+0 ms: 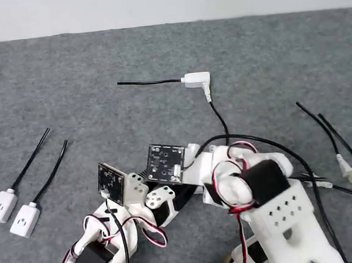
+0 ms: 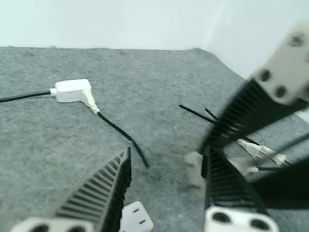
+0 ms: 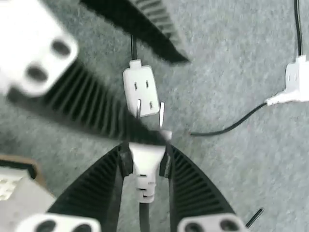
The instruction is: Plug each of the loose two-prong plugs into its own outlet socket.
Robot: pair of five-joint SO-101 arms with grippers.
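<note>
The right gripper (image 3: 145,157) is clenched on a white two-prong plug (image 3: 144,166), its prongs pointing at an outlet socket (image 3: 141,92) lying just ahead of it, not yet inserted. The left gripper (image 2: 166,159) is released, the same socket on the carpet (image 2: 159,82) between its spread fingers (image 2: 108,191). Farther ahead of both grippers lies a joined pair (image 1: 195,79), plug already seated in socket.
</note>
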